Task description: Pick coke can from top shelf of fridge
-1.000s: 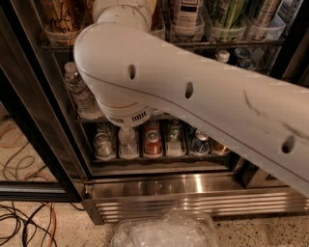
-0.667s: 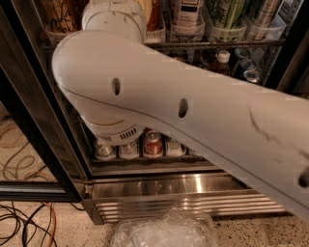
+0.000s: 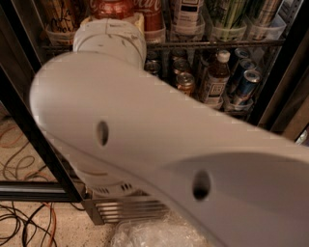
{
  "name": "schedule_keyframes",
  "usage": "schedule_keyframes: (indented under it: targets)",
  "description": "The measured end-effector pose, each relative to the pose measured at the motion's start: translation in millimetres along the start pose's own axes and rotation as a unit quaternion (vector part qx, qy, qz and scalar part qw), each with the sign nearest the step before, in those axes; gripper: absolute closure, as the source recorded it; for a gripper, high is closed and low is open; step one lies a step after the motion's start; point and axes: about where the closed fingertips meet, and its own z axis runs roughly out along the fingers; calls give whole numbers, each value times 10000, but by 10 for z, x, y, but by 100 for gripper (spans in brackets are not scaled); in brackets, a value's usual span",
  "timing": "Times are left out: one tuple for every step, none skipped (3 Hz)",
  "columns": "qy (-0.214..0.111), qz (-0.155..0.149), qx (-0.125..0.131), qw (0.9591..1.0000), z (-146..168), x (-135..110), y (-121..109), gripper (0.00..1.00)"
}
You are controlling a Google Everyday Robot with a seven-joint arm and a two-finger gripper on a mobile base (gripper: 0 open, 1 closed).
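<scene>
The fridge (image 3: 30, 126) stands open in front of me, with its black door frame at the left and its slatted steel base (image 3: 126, 210) low down. Red coke cans (image 3: 109, 8) stand in clear trays on the top shelf (image 3: 218, 44), a dark wire rack along the top edge of the view. My thick white arm (image 3: 159, 159) crosses the whole picture, and its round wrist joint (image 3: 109, 41) sits just below the red cans. My gripper is partly hidden behind that joint.
Below the top shelf stand a labelled bottle (image 3: 214, 78), blue cans (image 3: 246, 83) and a gold-orange can (image 3: 185, 83). Cables (image 3: 23, 226) lie on the floor at the left. Crumpled clear plastic (image 3: 153, 235) lies below the fridge base.
My arm has come closer to the camera, covering the lower racks. The wrist joint now sits lower, right under the red cans on the top shelf.
</scene>
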Motion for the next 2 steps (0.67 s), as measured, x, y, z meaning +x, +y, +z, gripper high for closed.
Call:
schedule_keyframes:
  targets:
    - [181, -32, -212, 9996, -137, 253, -181, 100]
    - [224, 3, -567, 9981, -43, 446, -377, 100]
